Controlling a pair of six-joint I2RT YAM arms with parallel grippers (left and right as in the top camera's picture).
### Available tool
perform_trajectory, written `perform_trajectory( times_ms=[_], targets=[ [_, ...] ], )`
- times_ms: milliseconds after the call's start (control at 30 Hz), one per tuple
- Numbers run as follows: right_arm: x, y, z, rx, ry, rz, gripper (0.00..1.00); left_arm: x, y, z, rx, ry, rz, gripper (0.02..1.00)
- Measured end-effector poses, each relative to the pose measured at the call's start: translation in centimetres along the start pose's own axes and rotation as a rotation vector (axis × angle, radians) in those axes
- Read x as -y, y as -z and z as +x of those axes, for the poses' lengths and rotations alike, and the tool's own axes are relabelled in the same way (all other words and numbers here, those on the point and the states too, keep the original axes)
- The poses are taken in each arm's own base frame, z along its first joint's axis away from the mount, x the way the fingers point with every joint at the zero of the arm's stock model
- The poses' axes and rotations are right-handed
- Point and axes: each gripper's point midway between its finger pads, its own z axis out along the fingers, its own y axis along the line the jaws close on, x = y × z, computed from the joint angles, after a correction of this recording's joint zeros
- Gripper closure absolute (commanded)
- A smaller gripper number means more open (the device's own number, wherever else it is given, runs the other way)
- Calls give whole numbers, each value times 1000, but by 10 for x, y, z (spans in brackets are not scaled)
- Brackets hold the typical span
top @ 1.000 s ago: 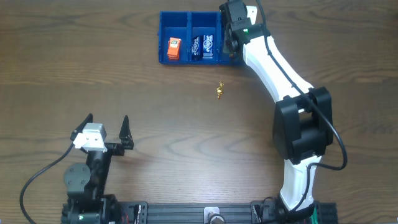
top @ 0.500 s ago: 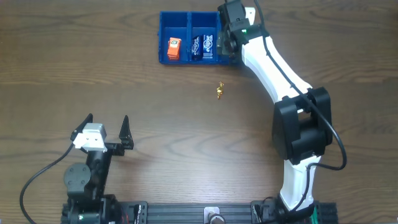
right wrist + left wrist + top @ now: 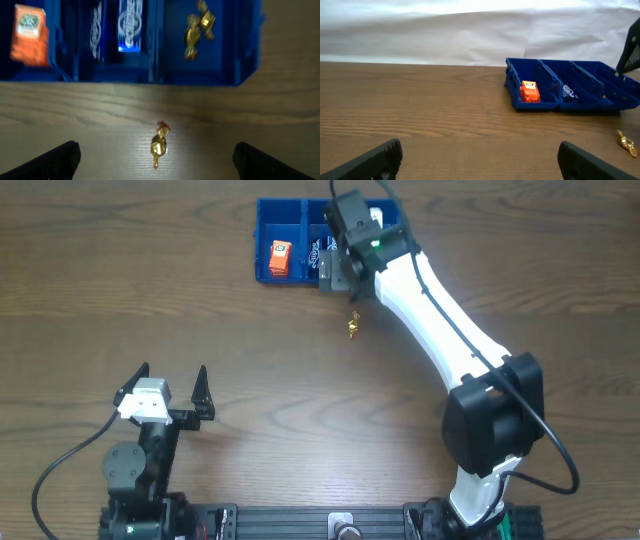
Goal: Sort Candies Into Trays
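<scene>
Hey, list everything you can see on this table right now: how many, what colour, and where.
tray: one, blue, three compartments, far side of the table
orange candy: one, orange, the tray's left compartment in the top view
blue-wrapped candies: two, blue, middle compartment
gold candies: apparently two, gold, right compartment
loose gold candy: one, gold, on the table just outside the tray
table: one, brown wood
left gripper: one, black fingers open, near its base, far from the tray
right gripper: one, black fingers open, over the loose gold candy
</scene>
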Motion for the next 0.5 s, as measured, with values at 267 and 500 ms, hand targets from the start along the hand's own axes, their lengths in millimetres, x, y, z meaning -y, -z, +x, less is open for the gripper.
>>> perform_trajectory(
  times_ms=[267, 500],
  targets=[
    [-6, -61, 59, -164, 2, 45, 1, 0, 0, 0, 0, 0, 0, 20],
    [-11, -83, 98, -266, -6, 39, 18, 0, 0, 0, 0, 0, 0, 20]
  ],
)
